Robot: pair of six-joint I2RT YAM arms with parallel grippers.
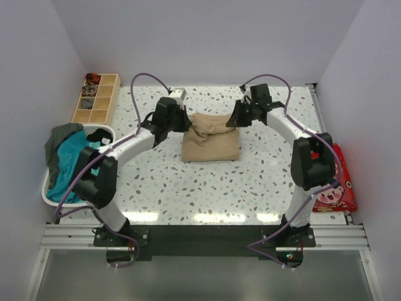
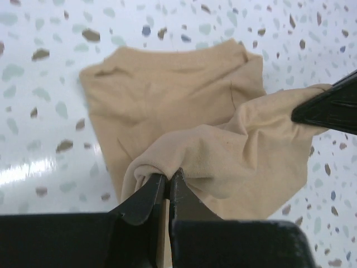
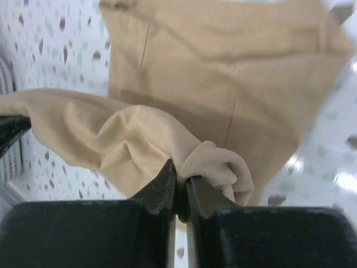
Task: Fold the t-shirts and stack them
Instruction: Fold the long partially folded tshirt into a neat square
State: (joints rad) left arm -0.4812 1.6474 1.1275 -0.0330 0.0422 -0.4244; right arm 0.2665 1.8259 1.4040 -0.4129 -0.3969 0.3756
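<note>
The sandy-beige t-shirt [image 1: 212,145] lies partly folded at the middle of the table. A fold of its upper layer is lifted off the cloth below and stretched between both grippers. My left gripper [image 1: 187,122] is shut on the left end of that fold; in the left wrist view the gripper [image 2: 168,177] pinches a bunched fold of the beige t-shirt [image 2: 167,95]. My right gripper [image 1: 233,120] is shut on the right end, and the right wrist view shows the gripper [image 3: 181,174] clamping a rolled wad of the t-shirt [image 3: 223,67]. A teal t-shirt [image 1: 66,160] and a dark grey-green one [image 1: 62,135] hang from the basket.
The white plastic basket [image 1: 100,132] stands at the table's left edge. A wooden compartment box [image 1: 97,97] sits at the back left. A red snack bag [image 1: 338,182] lies along the right edge beside the right arm.
</note>
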